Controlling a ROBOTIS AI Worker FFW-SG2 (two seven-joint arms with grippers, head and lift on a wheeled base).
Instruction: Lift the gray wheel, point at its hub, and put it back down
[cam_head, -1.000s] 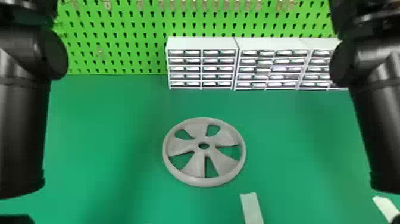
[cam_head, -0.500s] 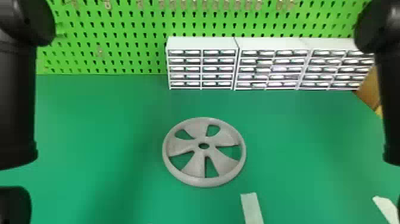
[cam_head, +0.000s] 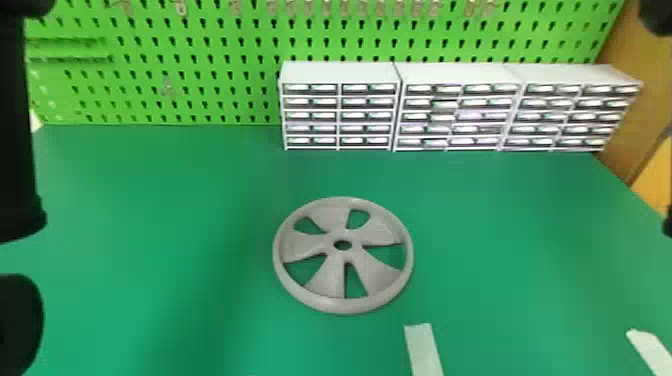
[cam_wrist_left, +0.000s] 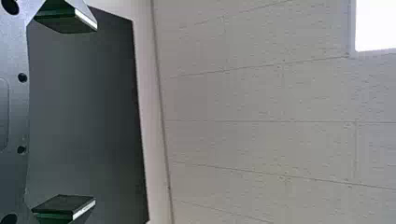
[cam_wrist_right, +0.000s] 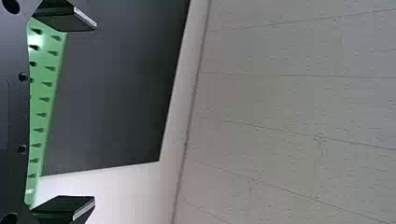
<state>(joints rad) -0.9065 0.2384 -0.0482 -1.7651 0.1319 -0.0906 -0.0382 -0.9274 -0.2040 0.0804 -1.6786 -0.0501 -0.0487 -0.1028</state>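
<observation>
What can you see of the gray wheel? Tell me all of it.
The gray wheel lies flat on the green table, untouched by either arm. It has a round rim, five broad blades with openings between them, and a small center hole. It looks like matte plastic, intact, and sits in front of the white drawer units.

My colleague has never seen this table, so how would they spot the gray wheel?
Find the green pegboard with the white drawer units at its foot. On the green table in front of them, the gray wheel lies flat. Unlike the straight white strips nearer the robot, it is round, with five broad spokes and a central hole.
</observation>
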